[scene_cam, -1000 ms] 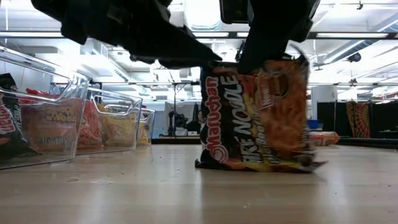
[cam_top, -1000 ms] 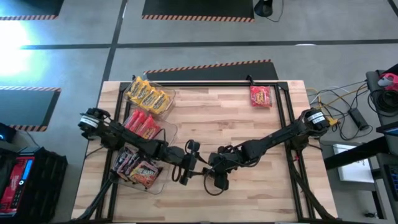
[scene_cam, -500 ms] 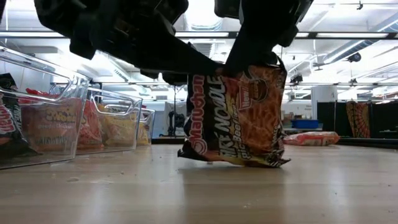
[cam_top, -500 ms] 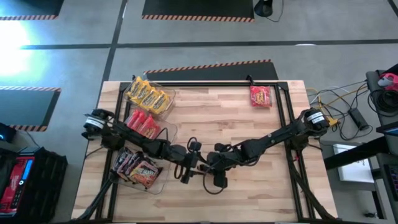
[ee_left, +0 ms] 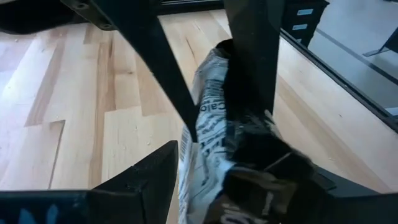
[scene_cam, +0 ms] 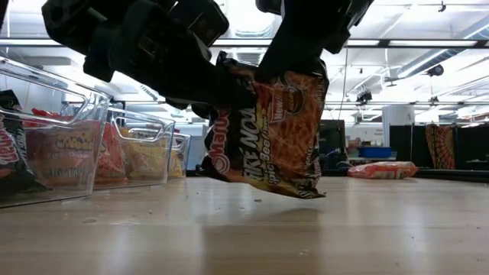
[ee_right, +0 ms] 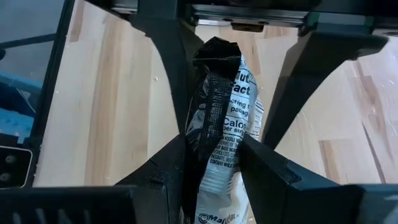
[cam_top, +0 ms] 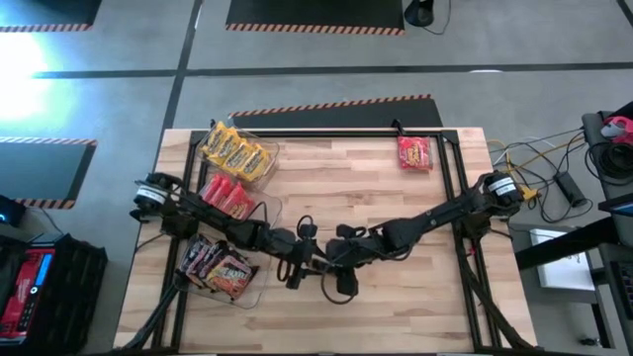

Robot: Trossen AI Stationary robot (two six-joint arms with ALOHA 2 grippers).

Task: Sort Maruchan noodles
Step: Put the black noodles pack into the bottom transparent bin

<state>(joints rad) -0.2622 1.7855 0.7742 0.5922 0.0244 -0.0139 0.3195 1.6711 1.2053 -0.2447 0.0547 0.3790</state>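
Wooden table [cam_top: 346, 188]: butcher-block top, dark frame rails along its edges; both arms meet near the middle of its near half.

Clear bins [scene_cam: 92, 149]: a row along the left side of the table; in the high view they hold yellow packets [cam_top: 237, 150], red packets [cam_top: 226, 197] and dark packets [cam_top: 220, 266], one colour to a bin.

Dark packet in hand [scene_cam: 267, 130]: dark brown and orange, noodle photograph on the front; readable lettering is part of "Maruchan" in a red band and large white letters "NOO..."; small nutrition print with "Calo..." shows on its back in the right wrist view [ee_right: 224, 118]; it hangs tilted, lifted clear of the tabletop, between the two grippers.

Loose red packet [cam_top: 415, 153]: lies flat near the far right corner of the table, well apart from the arms.

Right gripper [ee_right: 211, 155]: fingers narrowed onto the dark packet, pinching its crumpled edge.

Left gripper [ee_left: 211, 168]: fingers set around the same packet, pressing it from both sides.
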